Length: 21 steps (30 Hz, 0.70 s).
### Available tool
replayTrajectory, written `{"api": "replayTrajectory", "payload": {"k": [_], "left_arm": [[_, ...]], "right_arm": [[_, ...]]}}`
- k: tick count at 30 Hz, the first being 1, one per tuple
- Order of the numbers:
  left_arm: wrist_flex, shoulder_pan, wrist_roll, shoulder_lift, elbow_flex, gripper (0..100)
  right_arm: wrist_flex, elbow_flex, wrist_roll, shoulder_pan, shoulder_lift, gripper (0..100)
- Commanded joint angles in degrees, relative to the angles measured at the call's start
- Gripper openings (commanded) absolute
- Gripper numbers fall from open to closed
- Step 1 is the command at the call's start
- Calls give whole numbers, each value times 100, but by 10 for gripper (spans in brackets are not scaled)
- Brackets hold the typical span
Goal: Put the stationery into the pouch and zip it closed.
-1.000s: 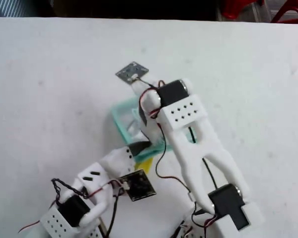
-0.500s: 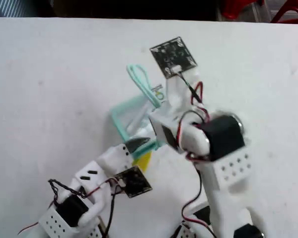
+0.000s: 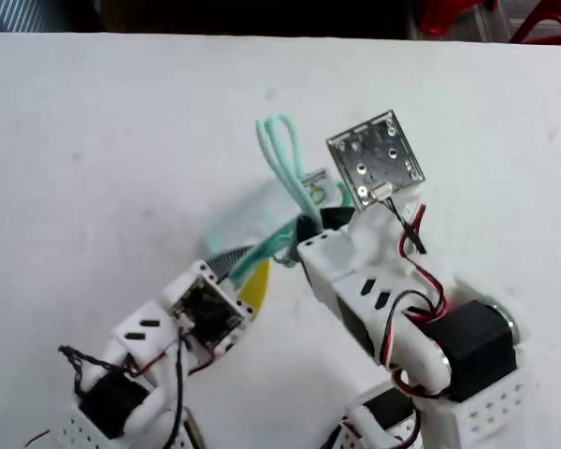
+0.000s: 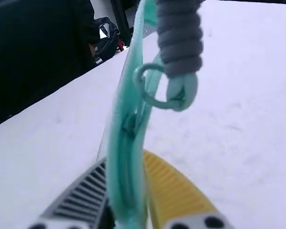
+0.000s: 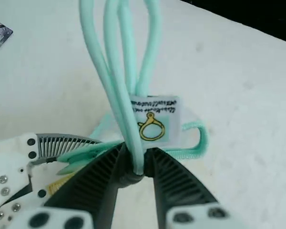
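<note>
Most of the mint pouch is hidden between the arms in the high view. Its edge is clamped by the left gripper, fingers narrowed. Its looped cord is pinched by the nearly closed right gripper, beside a label. A white table lies beneath, with a dark room behind.
</note>
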Motion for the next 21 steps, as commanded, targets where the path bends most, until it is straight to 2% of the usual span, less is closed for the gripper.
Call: {"api": "replayTrajectory", "payload": {"k": [1, 8, 11, 14, 18, 21], "left_arm": [[484, 347, 475, -66, -1055, 24], [1116, 655, 545, -66, -1574, 24], [1108, 629, 554, -75, -1644, 24], [1108, 620, 554, -75, -1873, 24], [1090, 585, 554, -75, -2092, 24], [941, 303, 774, -75, -1996, 24]], "right_arm": [[-479, 299, -9, 13, -110, 18], [-1657, 607, -70, 514, -145, 18], [-2053, 651, -475, 866, -145, 18], [-2141, 651, -782, 1051, -127, 18], [-2308, 651, -835, 1121, -145, 18], [-2334, 659, -835, 1103, -136, 18]]}}
